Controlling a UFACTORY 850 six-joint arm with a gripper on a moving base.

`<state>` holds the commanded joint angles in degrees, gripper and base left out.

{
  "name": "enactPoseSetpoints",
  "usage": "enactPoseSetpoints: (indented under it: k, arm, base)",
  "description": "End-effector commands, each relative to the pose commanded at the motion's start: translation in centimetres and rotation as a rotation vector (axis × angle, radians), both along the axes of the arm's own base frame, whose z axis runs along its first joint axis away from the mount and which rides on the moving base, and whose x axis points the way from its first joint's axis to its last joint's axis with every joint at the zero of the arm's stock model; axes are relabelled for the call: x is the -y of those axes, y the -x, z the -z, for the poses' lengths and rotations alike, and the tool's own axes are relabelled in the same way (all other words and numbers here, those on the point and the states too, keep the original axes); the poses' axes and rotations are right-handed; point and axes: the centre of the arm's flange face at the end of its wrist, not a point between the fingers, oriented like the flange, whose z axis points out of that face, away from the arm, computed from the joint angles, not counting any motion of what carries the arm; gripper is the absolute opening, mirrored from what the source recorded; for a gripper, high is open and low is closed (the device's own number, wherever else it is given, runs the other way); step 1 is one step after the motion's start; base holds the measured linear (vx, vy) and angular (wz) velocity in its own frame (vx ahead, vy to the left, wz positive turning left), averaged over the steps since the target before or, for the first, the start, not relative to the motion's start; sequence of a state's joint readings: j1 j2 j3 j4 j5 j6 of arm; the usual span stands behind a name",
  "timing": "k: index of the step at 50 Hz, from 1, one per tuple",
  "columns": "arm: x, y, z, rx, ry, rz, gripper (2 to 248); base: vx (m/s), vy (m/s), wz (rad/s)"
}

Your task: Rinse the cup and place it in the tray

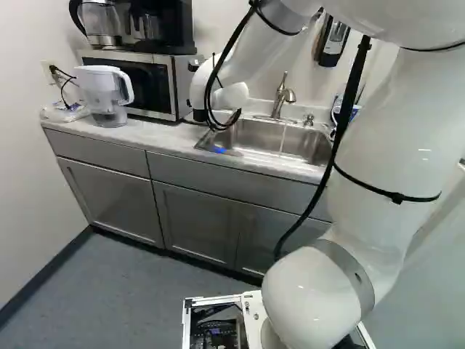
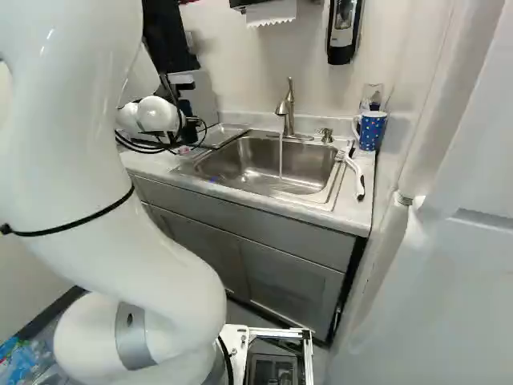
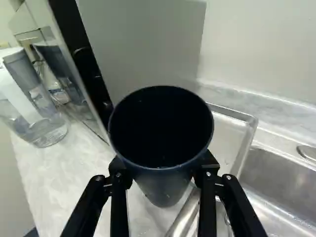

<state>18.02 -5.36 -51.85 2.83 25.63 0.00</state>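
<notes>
- above the bench, near the microwave, the dark blue cup sits pinched in the jaws, closed on it from two sides, its mouth facing the wrist camera.
- the metal tray lies just beside the cup on the sink side; a rounded metal bar shows beneath the cup.
- the microwave stands close past the cup, its flat side like a wall there, with a coffee maker on top.
- the water pitcher stands in front of the microwave.
- past the tray comes the sink, a thin stream of water falling into it from the faucet.
- at the sink's far side from the tray, a dotted mug and a white-handled brush sit on the bench.
- tight edges: the tray's raised rim, the microwave's side and the back wall.
- open room: pale bench between pitcher and cup, running to its front edge.
</notes>
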Motion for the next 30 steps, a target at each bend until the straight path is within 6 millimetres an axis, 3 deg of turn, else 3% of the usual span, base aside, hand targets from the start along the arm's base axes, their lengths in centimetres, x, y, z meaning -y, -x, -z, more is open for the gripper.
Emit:
enactPoseSetpoints:
  k: [17,30]
  arm:
    - [2.4,-1.4,-1.9,0.035,-0.011,0.05,126]
    - [4.3,-2.3,-1.8,0.036,-0.01,0.089,126]
  base:
    - [0.0,0.0,0.0]
    - [0.0,0.0,0.0]
